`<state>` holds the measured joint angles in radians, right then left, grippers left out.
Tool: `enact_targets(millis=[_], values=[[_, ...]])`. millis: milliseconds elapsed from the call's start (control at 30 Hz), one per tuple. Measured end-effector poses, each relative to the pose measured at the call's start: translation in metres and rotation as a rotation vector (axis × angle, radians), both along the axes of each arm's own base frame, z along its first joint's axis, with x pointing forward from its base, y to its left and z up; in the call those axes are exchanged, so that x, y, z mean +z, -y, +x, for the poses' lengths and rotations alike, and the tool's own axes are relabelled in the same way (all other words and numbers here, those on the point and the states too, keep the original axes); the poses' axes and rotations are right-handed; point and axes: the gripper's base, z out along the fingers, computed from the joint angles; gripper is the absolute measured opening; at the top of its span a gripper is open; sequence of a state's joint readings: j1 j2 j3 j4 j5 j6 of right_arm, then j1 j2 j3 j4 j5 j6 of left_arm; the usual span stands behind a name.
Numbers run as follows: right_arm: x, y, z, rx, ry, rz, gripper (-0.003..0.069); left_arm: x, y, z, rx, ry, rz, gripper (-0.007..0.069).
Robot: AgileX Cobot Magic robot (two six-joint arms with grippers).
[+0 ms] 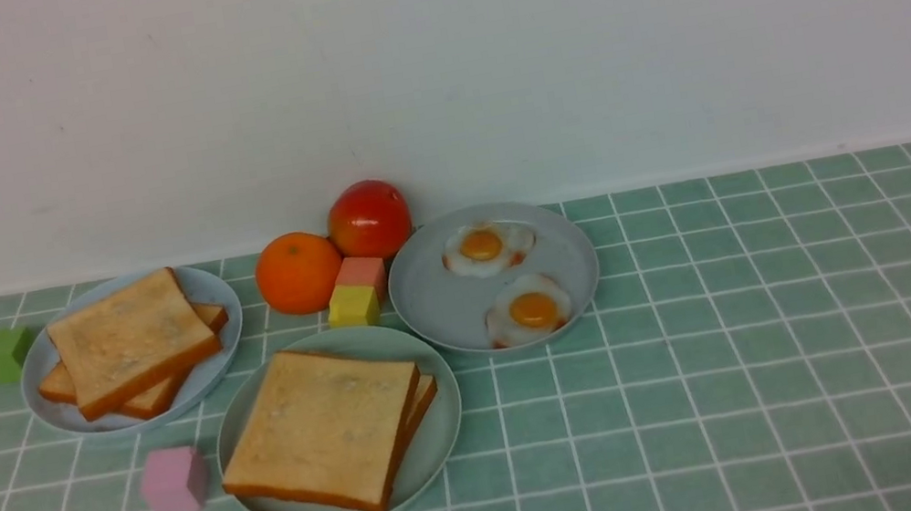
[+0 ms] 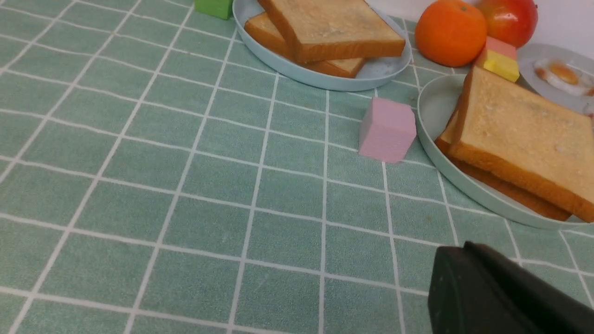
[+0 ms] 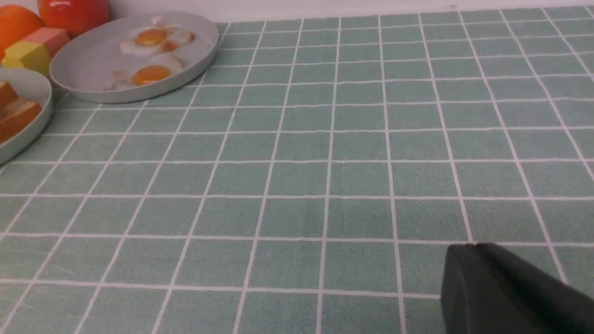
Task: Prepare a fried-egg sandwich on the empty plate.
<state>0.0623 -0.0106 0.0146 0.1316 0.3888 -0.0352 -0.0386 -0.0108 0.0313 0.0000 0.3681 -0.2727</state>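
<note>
The mint-green plate (image 1: 442,443) stands at the front centre. On it lie two stacked toast slices (image 1: 319,426), the top one slightly askew; what lies between them is hidden. The plate (image 2: 430,107) and stack (image 2: 524,130) also show in the left wrist view. Two fried eggs (image 1: 488,247) (image 1: 531,309) lie on a grey plate (image 1: 430,297) behind and to the right. Neither arm appears in the front view. My left gripper (image 2: 464,248) is shut and empty over bare cloth, short of the mint plate. My right gripper (image 3: 473,246) is shut and empty, far to the right of the egg plate (image 3: 93,65).
A grey-blue plate (image 1: 214,294) with two toast slices (image 1: 129,340) stands at the back left. An orange (image 1: 298,272), a red fruit (image 1: 368,217), and salmon (image 1: 361,271) and yellow (image 1: 353,306) blocks sit between the plates. A green cube (image 1: 5,354) and a pink cube (image 1: 174,480) lie left.
</note>
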Motion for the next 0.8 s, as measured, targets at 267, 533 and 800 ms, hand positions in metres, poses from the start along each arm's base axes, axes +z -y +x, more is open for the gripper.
enact_targets(millis=[267,533,800], values=[[0.0000,0.0000,0.0000,0.000,0.000,0.000,0.0033,-0.0001,0.0000,0.0000,0.000,-0.001,0.000,-0.0013],[0.0000,0.0000,0.0000,0.000,0.000,0.000,0.0043,-0.0001,0.0000,0.0000,0.000,-0.001,0.000,-0.0013],[0.0000,0.0000,0.0000,0.000,0.000,0.000,0.0055,-0.0001,0.0000,0.0000,0.000,-0.001,0.000,-0.0013]])
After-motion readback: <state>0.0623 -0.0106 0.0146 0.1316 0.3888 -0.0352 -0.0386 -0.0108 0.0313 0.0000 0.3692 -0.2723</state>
